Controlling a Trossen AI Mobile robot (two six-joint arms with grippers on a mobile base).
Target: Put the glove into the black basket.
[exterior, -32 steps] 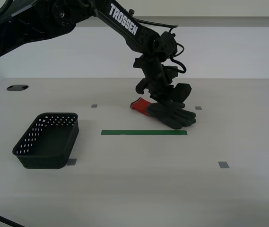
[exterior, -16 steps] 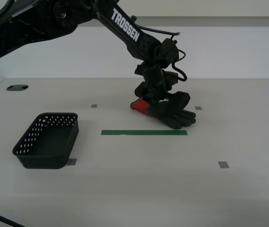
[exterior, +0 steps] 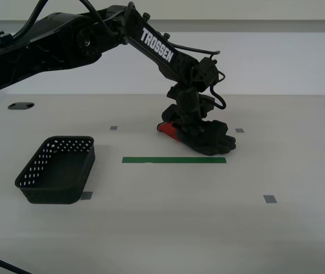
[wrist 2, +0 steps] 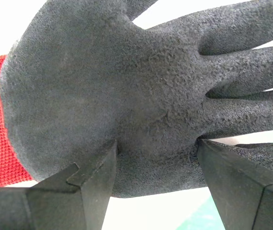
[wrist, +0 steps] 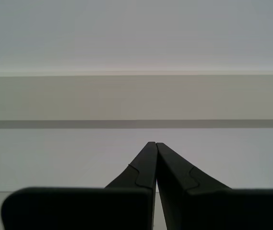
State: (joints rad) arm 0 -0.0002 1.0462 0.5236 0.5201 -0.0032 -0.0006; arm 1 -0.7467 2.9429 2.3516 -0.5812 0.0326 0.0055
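Observation:
The glove lies flat on the white table in the middle of the exterior view, red cuff toward that view's left. My second gripper is down on it. In the second wrist view the glove's dark palm fills the frame, and my second gripper is open with its fingers straddling the palm and touching it. The black basket stands empty at the exterior view's left. My first gripper is shut and empty, facing a wall; it does not show in the exterior view.
A green tape strip lies just in front of the glove. Small grey tape squares mark the table. Dark holes sit at the table's far corners. A cable shows at the front left corner.
My second gripper has lowered onto the glove and its arm has dropped with it. The glove stays in the same place, pressed flatter. The basket has not moved.

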